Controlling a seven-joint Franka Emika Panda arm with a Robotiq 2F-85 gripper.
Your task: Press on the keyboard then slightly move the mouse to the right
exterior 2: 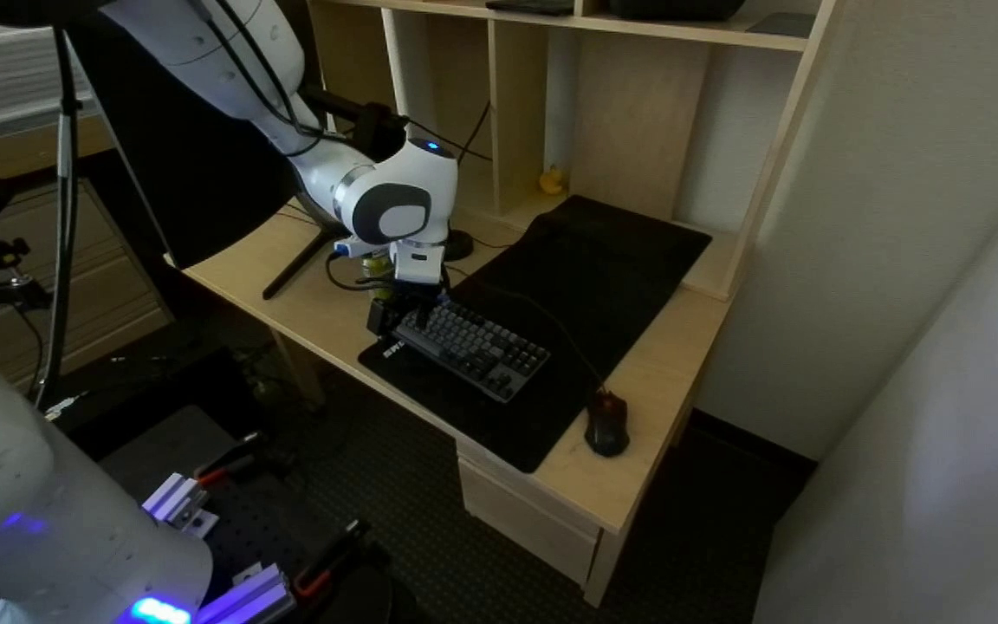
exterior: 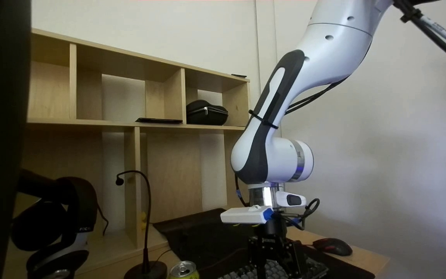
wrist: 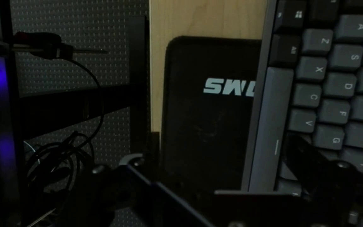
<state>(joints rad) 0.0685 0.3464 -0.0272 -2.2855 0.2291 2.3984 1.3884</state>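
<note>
The black keyboard (exterior 2: 477,348) lies on a dark desk mat (exterior 2: 603,260). In the wrist view its space bar and letter keys (wrist: 271,110) fill the right side. My gripper (wrist: 225,140) is open above the keyboard's near edge, with nothing held. One fingertip (wrist: 295,145) is over the keys just beyond the space bar; whether it touches them I cannot tell. The opposite finger hangs out past the mat's edge. In an exterior view the gripper (exterior: 279,267) reaches down at the keyboard. The dark mouse (exterior 2: 607,425) rests on bare wood beside the mat, well away from the gripper.
A yellow-green can (exterior: 184,270) and a gooseneck lamp (exterior: 145,232) stand near the keyboard's far end. A large monitor (exterior 2: 196,165) is close to the arm. Wooden shelves (exterior: 141,124) back the desk. The mouse cable (exterior 2: 564,329) crosses the mat.
</note>
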